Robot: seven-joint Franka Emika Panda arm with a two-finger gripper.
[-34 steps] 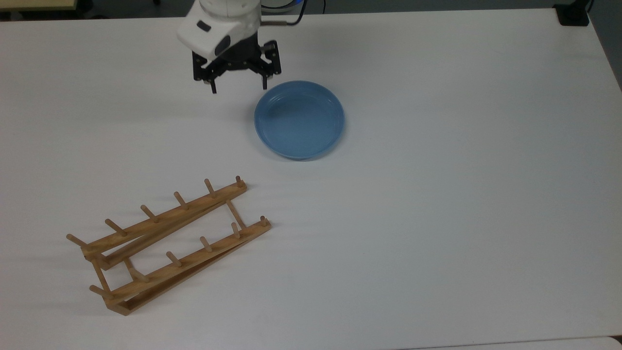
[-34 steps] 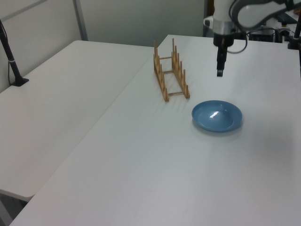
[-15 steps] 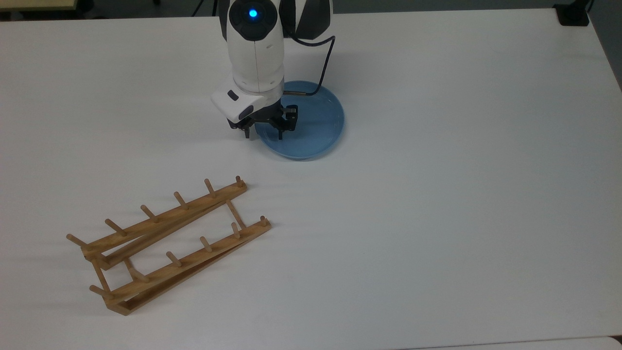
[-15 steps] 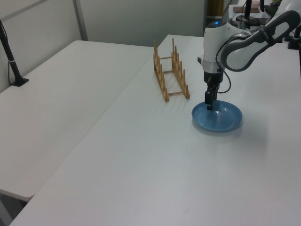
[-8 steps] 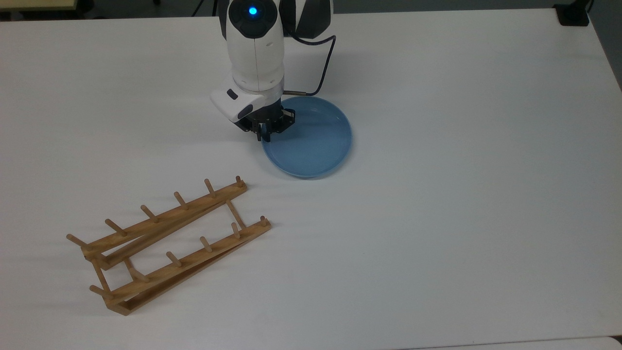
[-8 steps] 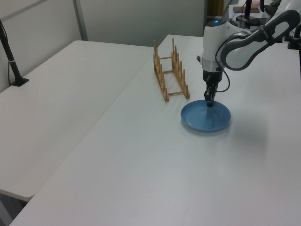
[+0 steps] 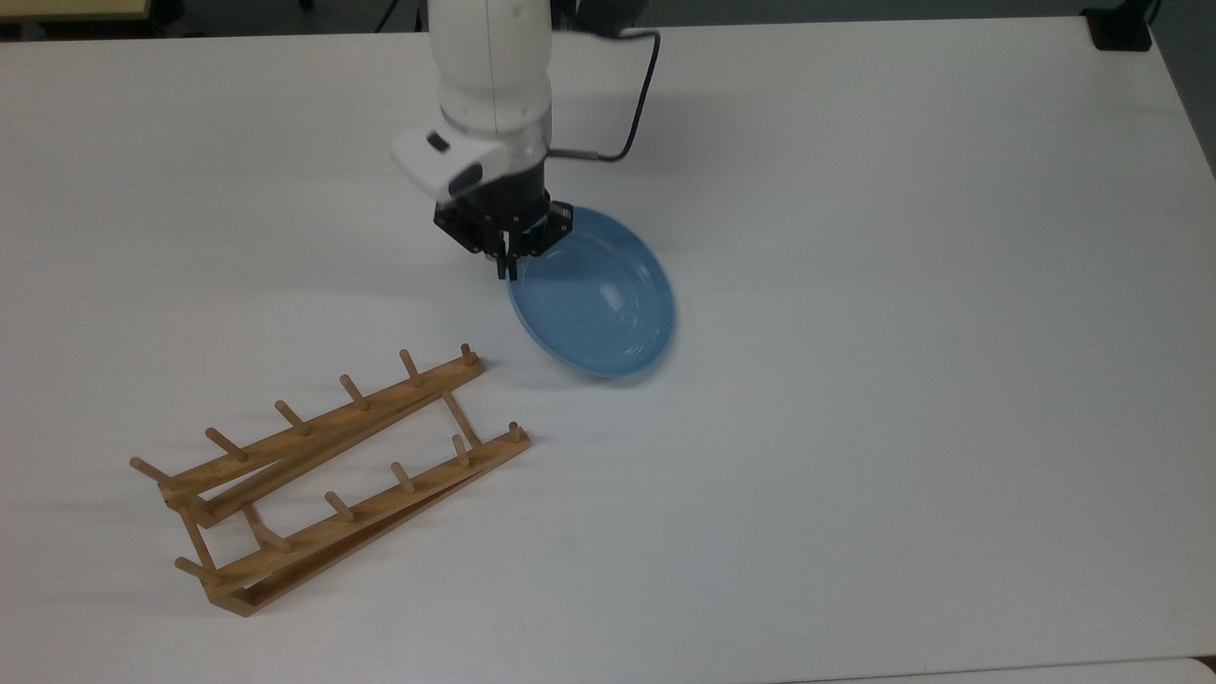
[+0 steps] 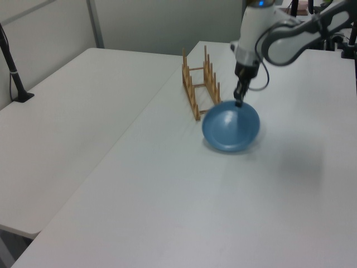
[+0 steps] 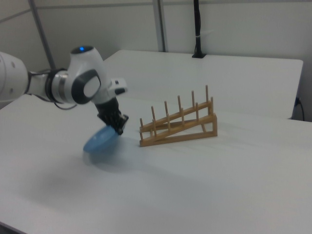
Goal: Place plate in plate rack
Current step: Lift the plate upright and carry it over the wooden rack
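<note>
Since the frame half a second earlier, the plate (image 7: 594, 302) has left the table (image 7: 855, 380) and now hangs tilted, one edge raised, while the gripper (image 7: 507, 255) has risen with it toward the upper middle of the top view. Closed fingers pinch the plate's rim at its upper-left edge in the top view; the rest of the disc slopes down and to the top view's right. In the left view the plate (image 8: 231, 126) shows its hollow face toward the camera, right of centre, with the gripper (image 8: 239, 100) clamped at its top edge. In the right view the plate (image 9: 100, 140) appears nearly edge-on, blurred, at the left of the frame, slanting below the gripper (image 9: 119, 127).

Plate rack (image 7: 328, 475): lower left of the top view, standing on the table, well apart from the plate, no plate in it. The left view places the rack (image 8: 202, 84) above centre, just behind the plate's left edge; the right view shows the rack (image 9: 178, 124) in side profile at centre, its rails sloping.

Surface: plain white tabletop. The left view adds a second white table (image 8: 72, 111) at its left and a black post (image 8: 11, 64) on it; the right view adds a pale wall (image 9: 234, 24) and a black pole (image 9: 197, 29) at upper centre. A black cable (image 7: 635, 104) loops beside the arm (image 7: 489, 66) in the top view.
</note>
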